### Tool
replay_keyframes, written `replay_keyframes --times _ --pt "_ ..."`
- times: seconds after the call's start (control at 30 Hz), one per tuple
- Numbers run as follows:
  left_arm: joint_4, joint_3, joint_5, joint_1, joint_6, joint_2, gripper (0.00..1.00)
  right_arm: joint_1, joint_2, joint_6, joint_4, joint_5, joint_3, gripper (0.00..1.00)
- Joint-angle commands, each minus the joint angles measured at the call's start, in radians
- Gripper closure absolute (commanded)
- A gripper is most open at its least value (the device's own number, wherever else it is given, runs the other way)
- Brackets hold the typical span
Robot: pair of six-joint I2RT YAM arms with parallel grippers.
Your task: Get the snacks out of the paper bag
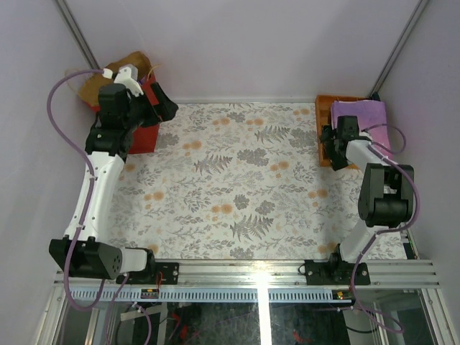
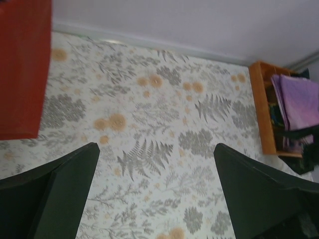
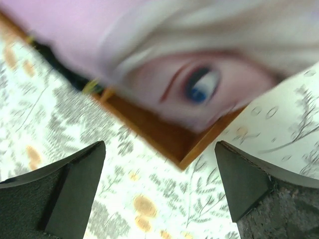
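The red paper bag [image 1: 141, 129] stands at the far left corner, its brown kraft top [image 1: 118, 70] crumpled behind my left arm. In the left wrist view its red side [image 2: 22, 69] fills the upper left. My left gripper [image 1: 167, 109] is open and empty just right of the bag, over bare cloth [image 2: 155, 145]. My right gripper [image 1: 332, 147] is open and empty at the near left corner of the orange tray [image 3: 169, 134]. No snack packets show clearly; the bag's inside is hidden.
The orange wooden tray [image 1: 325, 126] sits at the far right, with the flat purple princess item [image 1: 359, 115] lying over it; its printed face [image 3: 199, 74] looms close above my right fingers. The floral cloth [image 1: 237, 180] covers the table. Walls close in at the back and sides.
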Motion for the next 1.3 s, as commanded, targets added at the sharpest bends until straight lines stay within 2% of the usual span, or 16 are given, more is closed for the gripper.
replay_keyframes --times 0.0,0.13,0.33,0.53,0.73,1.0,1.17,1.27 --pt "-0.012 0.126 -0.151 0.021 -0.022 0.078 0.0 0.065 -0.142 -0.007 -0.06 0.045 0.033 0.01" --pt "-0.055 0.256 -0.291 0.041 0.003 0.214 0.0 0.079 -0.229 -0.045 -0.138 0.117 0.07 0.01" --pt "-0.037 0.406 -0.403 0.07 0.09 0.384 0.0 0.079 -0.377 -0.068 -0.112 0.18 0.03 0.01" --pt "0.034 0.52 -0.439 0.069 0.144 0.558 0.0 0.08 -0.44 -0.098 -0.079 0.178 0.01 0.01" --pt "0.162 0.54 -0.419 0.067 0.192 0.648 0.0 0.08 -0.483 -0.137 -0.052 0.159 -0.033 0.01" --pt "0.287 0.549 -0.401 0.065 0.246 0.671 0.0 0.08 -0.502 -0.16 -0.03 0.129 -0.082 0.01" --pt "0.411 0.456 -0.319 0.053 0.274 0.565 0.0 0.081 -0.505 -0.168 -0.026 0.124 -0.09 0.01" --pt "0.496 0.406 -0.352 0.047 0.288 0.518 0.0 0.08 -0.501 -0.168 -0.019 0.12 -0.094 0.01"
